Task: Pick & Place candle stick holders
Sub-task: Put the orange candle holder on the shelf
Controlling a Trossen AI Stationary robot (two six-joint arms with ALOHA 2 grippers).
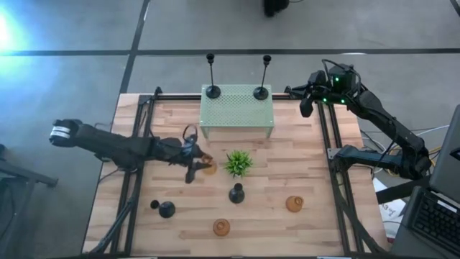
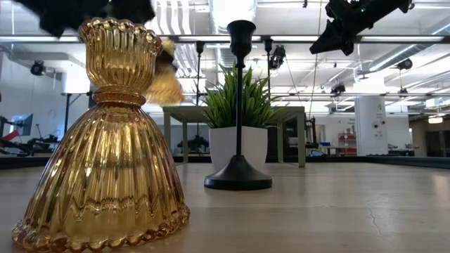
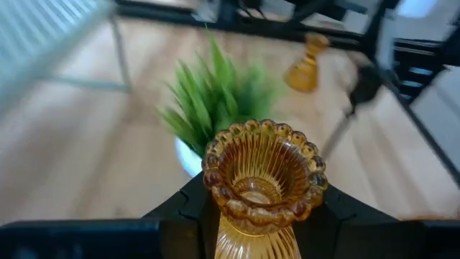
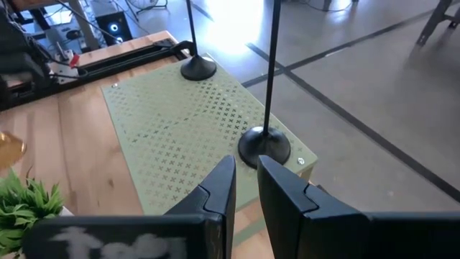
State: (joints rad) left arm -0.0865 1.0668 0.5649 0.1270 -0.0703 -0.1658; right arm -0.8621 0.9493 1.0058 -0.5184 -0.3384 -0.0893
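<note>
My left gripper [image 1: 195,164] is shut on an amber glass holder [image 3: 264,180], just left of the small green plant [image 1: 238,162]. In the low view the holder [image 2: 166,79] is off the table. Two tall black holders [image 1: 213,91] [image 1: 261,92] stand by their round bases on the pale green stand [image 1: 237,111]. Two more amber holders [image 1: 221,227] [image 1: 294,203] and two black ones [image 1: 236,193] [image 1: 165,209] stand on the table. My right gripper [image 4: 246,183] hovers past the stand's right end, empty, its fingers a narrow gap apart. My left gripper pinches the amber holder between its two fingers [image 3: 188,210], on the ribbed body just below the scalloped cup [image 3: 248,234]. The fingers come from the table's left, slanting down. The holder is lifted clear of the table, its cup opening up toward the wrist camera.
The plant in its white pot [image 2: 238,144] stands right beside the held holder. The stand takes up the far middle of the table. Black frame rails [image 1: 136,180] [image 1: 336,180] run along both sides. Bare wood lies between the stand and the plant.
</note>
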